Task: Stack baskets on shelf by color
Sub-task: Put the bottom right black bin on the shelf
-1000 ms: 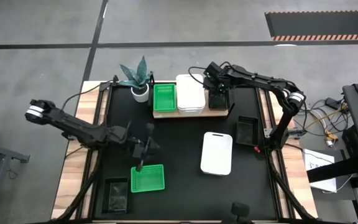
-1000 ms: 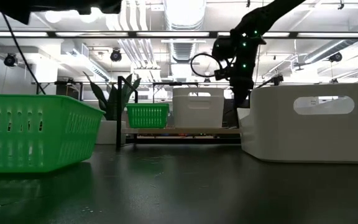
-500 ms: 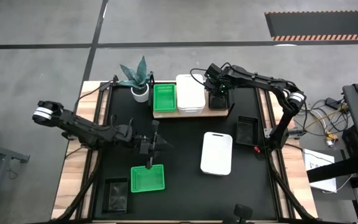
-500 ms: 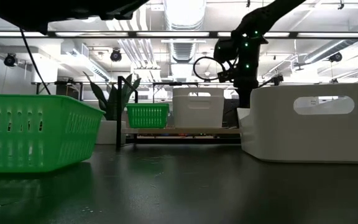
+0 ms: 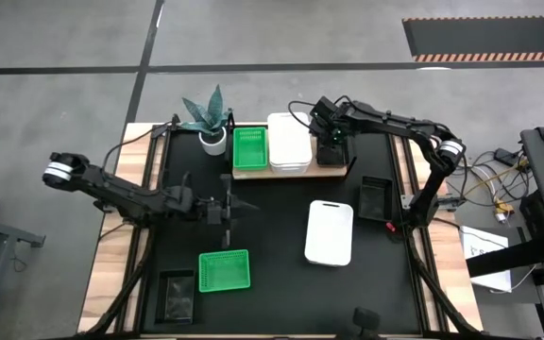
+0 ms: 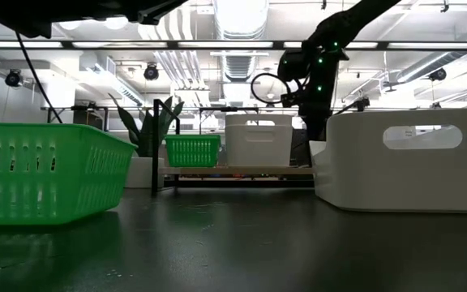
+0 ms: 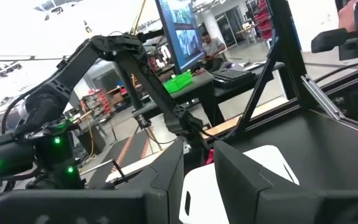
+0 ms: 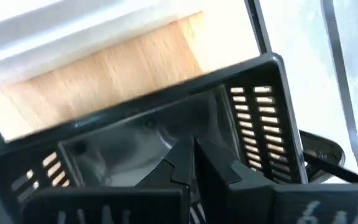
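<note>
My left gripper [image 5: 229, 205] [image 7: 199, 180] hangs open over bare table, on the far side of the green basket [image 5: 225, 271] [image 6: 43, 170], which rests flat on its base. My right gripper [image 5: 329, 144] [image 8: 194, 154] reaches down into a black basket [image 5: 332, 157] [image 8: 257, 106] at the right end of the shelf [image 5: 291, 171], fingers shut. The shelf also carries a green basket [image 5: 249, 148] and a white basket [image 5: 289, 142]. Another white basket [image 5: 330, 232] [image 6: 404, 158] lies on the table toward the right. My right gripper points down into the black basket on the shelf, its shut fingers [image 8: 179, 165] standing in front of the basket's floor [image 8: 129, 146]. I cannot tell whether they touch it.
A potted plant [image 5: 211, 118] stands left of the shelf. Two more black baskets sit on the table, one by the right edge [image 5: 376, 198] and one at the near left corner [image 5: 176, 295]. Cables trail over the table's right side.
My left gripper has moved from just above the green basket's far rim toward the table's far edge and has turned about its wrist. The green basket has stayed where it was. My right gripper has kept over the black basket on the shelf.
</note>
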`<state>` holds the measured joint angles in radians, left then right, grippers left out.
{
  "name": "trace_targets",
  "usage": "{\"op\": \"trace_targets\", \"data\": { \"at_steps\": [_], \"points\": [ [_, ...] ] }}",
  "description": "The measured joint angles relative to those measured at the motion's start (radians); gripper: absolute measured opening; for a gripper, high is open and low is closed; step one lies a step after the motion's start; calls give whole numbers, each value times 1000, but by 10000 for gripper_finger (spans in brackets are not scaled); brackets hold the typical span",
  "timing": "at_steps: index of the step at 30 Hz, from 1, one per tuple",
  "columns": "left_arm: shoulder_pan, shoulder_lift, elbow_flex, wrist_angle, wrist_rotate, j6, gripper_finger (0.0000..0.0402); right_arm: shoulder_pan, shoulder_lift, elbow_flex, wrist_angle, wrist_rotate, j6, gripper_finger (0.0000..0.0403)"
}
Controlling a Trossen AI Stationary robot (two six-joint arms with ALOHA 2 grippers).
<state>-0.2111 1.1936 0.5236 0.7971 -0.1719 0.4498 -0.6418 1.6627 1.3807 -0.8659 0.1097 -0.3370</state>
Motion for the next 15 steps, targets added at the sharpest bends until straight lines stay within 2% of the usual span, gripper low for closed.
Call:
{"op": "trace_targets", "data": {
  "at_steps": [7, 15],
  "points": [
    [0, -21, -14, 4, -2, -1, 74, 0, 0, -36, 121, -11, 0, 9],
    [0, -31, -19, 2, -2, -1, 74, 0, 1, -53, 165, -8, -12, 9]
  ]
}}
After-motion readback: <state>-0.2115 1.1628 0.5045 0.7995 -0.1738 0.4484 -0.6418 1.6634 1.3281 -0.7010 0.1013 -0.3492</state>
